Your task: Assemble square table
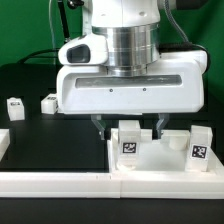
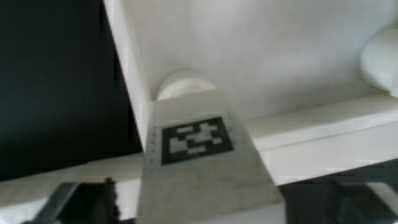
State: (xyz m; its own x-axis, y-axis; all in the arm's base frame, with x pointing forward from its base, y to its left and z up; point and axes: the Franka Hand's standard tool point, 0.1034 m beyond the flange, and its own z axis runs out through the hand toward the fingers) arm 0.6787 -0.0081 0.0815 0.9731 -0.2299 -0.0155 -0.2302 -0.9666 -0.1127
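The white square tabletop [image 1: 160,168] lies at the front of the exterior view's right; in the wrist view its surface [image 2: 267,40] fills the upper part. A white tagged leg [image 1: 130,141] stands upright at the tabletop's near left corner, and the wrist view shows its tag [image 2: 198,141] with its end at a round socket [image 2: 185,86]. My gripper [image 1: 128,128] hangs right over this leg, jaws open, one finger on each side with small gaps [image 2: 201,212]. A second tagged leg [image 1: 197,146] stands on the tabletop's right.
Two more white legs [image 1: 15,108] [image 1: 47,101] lie on the black table at the exterior view's left. A white border rail [image 1: 55,183] runs along the front edge. A plain white board's corner [image 1: 3,146] shows at the far left.
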